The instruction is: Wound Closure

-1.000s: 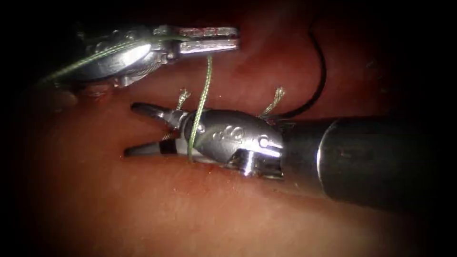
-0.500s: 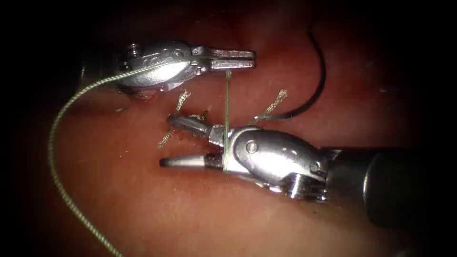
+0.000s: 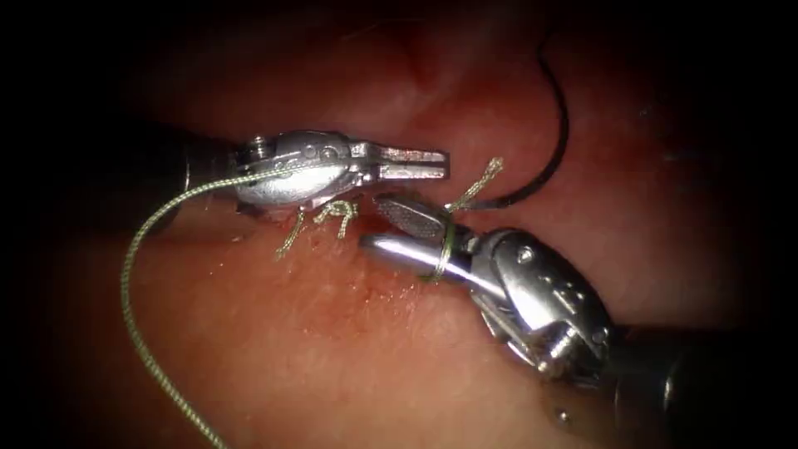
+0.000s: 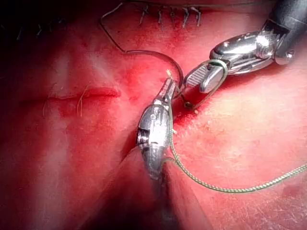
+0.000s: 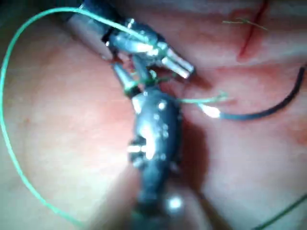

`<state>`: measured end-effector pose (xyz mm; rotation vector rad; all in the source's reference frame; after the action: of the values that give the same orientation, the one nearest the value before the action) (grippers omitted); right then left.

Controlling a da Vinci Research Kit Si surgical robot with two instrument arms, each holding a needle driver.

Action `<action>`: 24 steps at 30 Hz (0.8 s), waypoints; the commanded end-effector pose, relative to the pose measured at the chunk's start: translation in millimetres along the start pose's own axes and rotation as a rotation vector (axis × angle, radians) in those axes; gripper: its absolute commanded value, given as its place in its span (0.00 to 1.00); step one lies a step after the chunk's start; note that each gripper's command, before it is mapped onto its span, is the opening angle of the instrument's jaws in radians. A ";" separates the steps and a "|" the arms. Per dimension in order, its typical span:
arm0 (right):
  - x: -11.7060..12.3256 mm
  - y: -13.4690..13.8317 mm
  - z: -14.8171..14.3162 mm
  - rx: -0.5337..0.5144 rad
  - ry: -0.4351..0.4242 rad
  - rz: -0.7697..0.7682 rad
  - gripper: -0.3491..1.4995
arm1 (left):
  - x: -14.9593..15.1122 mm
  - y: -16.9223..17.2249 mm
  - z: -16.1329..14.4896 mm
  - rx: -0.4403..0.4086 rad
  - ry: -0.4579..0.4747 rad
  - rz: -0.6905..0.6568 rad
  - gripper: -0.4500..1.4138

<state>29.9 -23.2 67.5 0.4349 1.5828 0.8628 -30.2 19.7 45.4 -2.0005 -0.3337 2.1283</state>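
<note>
Endoscope view, left tool (image 3: 445, 165) jaws closed on the green thread (image 3: 129, 274), right tool (image 3: 374, 224) jaws apart with thread looped around them, holding nothing, dark curved needle (image 3: 559, 145) lying free on the tissue (image 3: 274, 349), far right.

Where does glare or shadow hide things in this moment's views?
Endoscope view: shadow darkens the edges; glare on the left tool, shut on the thread, and on the open, empty right tool, thread looped round it; the needle lies dim, unheld, on the tissue. Left wrist view: tissue strongly lit.
</note>
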 end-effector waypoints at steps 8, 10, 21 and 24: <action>-2.2 0.7 -0.2 -0.125 0.111 0.235 0.36 | -0.3 2.7 0.0 -0.008 0.000 0.010 0.00; -2.5 0.7 -0.5 -0.172 0.117 0.290 0.36 | -0.1 3.2 -0.3 -0.006 -0.001 0.009 0.00; -2.6 1.4 -1.9 -0.334 0.175 0.513 0.37 | 0.2 5.0 -1.9 -0.008 -0.030 0.015 0.00; -2.2 1.7 -1.8 -0.390 0.189 0.543 0.45 | 0.3 5.3 -1.8 -0.010 -0.038 0.027 0.00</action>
<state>27.4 -24.1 69.7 0.5160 1.4291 1.6455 -27.9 14.7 42.7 -1.9804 -0.3264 2.1917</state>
